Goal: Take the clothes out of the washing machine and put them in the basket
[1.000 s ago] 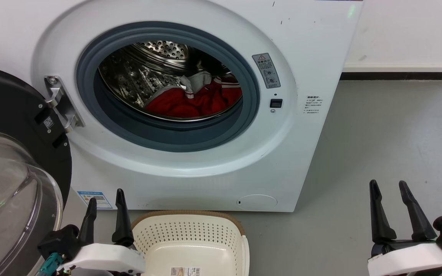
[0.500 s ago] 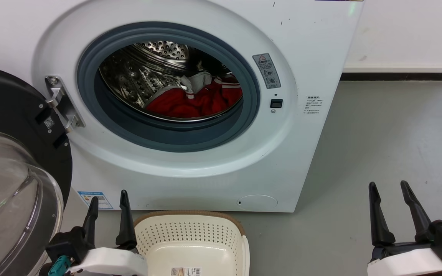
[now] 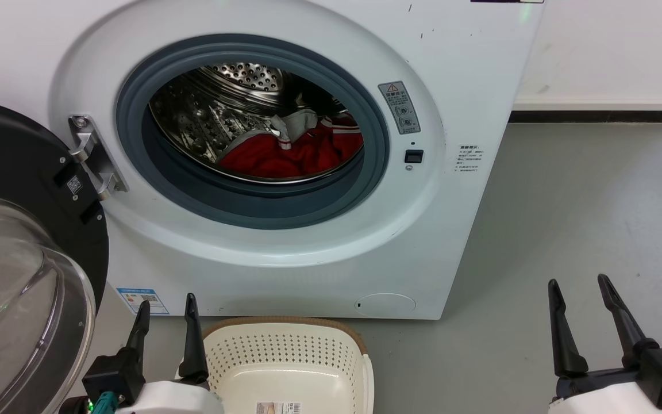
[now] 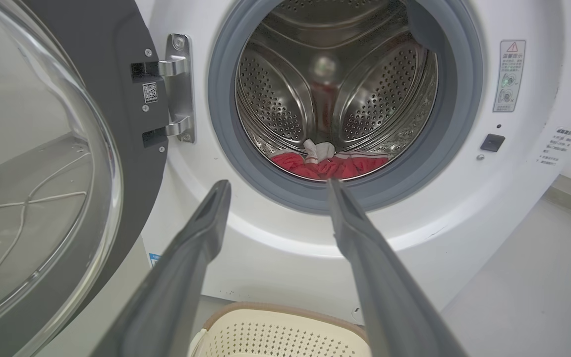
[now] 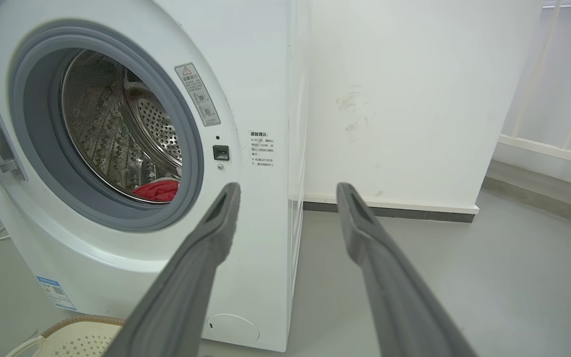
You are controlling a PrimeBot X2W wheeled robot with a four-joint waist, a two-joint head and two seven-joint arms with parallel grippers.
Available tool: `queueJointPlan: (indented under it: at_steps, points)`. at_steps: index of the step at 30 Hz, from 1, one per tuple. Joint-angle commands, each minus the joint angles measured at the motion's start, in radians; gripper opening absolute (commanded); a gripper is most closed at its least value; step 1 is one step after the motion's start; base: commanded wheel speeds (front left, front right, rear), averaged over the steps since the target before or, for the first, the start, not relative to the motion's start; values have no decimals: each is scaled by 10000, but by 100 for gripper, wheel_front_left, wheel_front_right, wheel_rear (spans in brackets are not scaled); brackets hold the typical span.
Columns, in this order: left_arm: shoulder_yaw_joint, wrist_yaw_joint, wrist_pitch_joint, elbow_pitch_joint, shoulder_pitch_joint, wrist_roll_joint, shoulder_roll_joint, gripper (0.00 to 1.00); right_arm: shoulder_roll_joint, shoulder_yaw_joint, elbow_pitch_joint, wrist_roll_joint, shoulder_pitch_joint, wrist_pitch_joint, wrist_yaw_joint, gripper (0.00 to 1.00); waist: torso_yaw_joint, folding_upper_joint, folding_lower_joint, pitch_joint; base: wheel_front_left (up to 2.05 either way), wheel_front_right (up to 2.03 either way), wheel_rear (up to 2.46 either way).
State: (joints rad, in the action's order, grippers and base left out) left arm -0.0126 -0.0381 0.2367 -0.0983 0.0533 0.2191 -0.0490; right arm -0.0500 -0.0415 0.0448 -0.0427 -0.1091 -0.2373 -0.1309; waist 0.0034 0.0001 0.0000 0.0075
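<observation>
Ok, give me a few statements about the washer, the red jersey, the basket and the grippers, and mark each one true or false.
1. The door of the washing machine stands open. True.
2. The red jersey lies in the basket. False: it lies in the drum.
3. The left gripper and the right gripper are both open, holding nothing. True.
4. The basket stands to the right of the washing machine. False: it stands on the floor in front of it, below the opening.

White wall (image 3: 607, 46), grey floor (image 3: 566, 218)
A dark skirting strip (image 3: 595, 114) runs along the wall's foot; faint scuffs (image 5: 350, 109) mark the paint.
</observation>
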Motion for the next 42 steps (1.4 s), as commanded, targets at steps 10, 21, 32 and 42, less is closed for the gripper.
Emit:
queueJointPlan:
  at_steps: [10,21,32,42]
  points:
    - [-93,-132,312,-24,205,-903,-21,100,-3,20,76,735,-306,-291,3,100,8,-1,0,-19,0,0,0]
    - [-87,-138,312,-74,230,-898,-20,100,-3,24,-84,621,-336,-290,3,100,20,-1,0,-17,0,0,0]
    - [-68,-106,312,-184,-27,-889,-20,100,-3,9,-60,568,-244,-290,3,100,14,-1,0,70,0,0,0]
    - [-70,451,289,-1777,-2089,-1367,-95,100,-2,75,53,591,234,-288,5,100,-177,-1,0,884,0,0,0]
